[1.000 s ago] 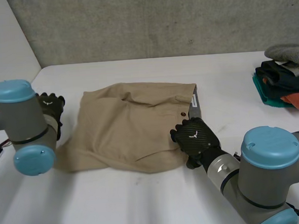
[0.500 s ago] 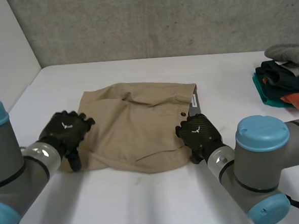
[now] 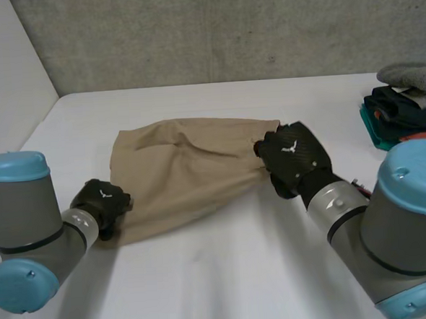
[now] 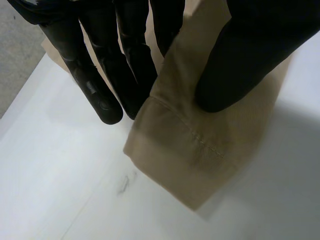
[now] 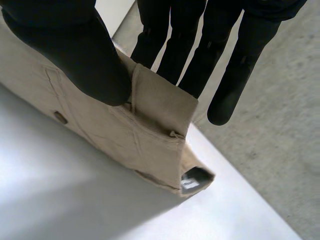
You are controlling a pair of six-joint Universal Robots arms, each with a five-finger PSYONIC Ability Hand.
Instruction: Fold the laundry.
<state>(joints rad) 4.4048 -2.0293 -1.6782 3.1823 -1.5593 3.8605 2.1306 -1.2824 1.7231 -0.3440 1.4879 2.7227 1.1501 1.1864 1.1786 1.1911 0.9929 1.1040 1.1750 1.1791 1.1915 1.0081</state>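
Tan shorts lie folded on the white table, stretched between my two hands. My left hand is at the near left hem corner; its thumb pinches the stitched hem against the fingers. On the right, the waistband corner is raised a little off the table, and there my right hand pinches it between thumb and fingers. A button and a label show on the waistband.
A pile of folded clothes in grey, black, teal and orange sits at the table's right edge. A concrete wall runs behind the table. Bare tabletop lies in front of the shorts.
Both hands have closed on the shorts. The left hand came down to the near left hem corner; the right hand moved back and up with the waistband corner, pulling the cloth taut.
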